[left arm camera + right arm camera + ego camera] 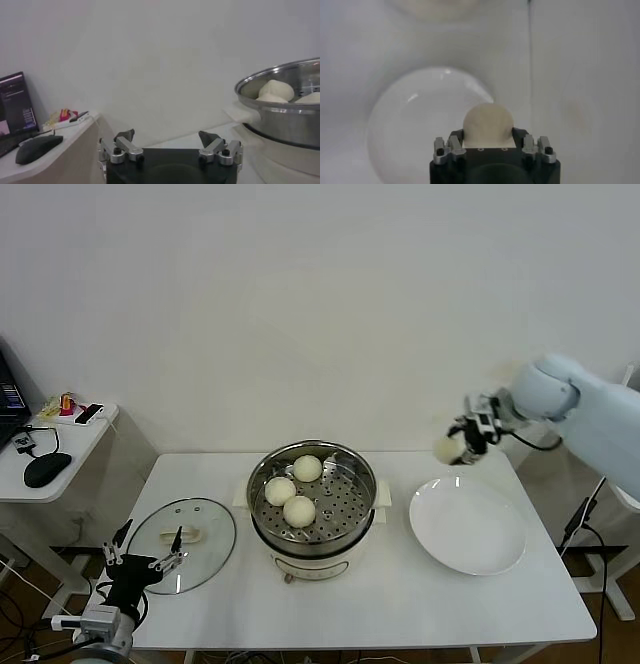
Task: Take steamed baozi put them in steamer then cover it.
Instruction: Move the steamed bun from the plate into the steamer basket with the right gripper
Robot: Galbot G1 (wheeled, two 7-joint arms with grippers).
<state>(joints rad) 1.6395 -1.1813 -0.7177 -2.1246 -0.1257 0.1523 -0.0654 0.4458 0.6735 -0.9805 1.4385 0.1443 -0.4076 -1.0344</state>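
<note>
Standing at the white counter (400,604), I work down from its biggest things. My steamer (312,502) sits mid-counter, a round shiny steel pot on a cream base, its holed tray already carrying three buns (299,510), smooth, pale and round. Just to its right lies the flat white plate (467,526), glossy and bare. On the steamer's left the glass lid (183,544) rests flat on the counter, metal-rimmed, with a cream bar handle.

My right gripper (462,446) hangs in the air above the plate's far edge, closed around the fourth bun (446,449), which bulges soft and matt between the jaws. From there the steamer lies to my left and lower, so I judge the carry must go leftward and down to the tray's free spot.

My left gripper (146,559) waits raised at the counter's near left corner beside the lid, jaws spread wide and empty, the nearer arm for the lid.
</note>
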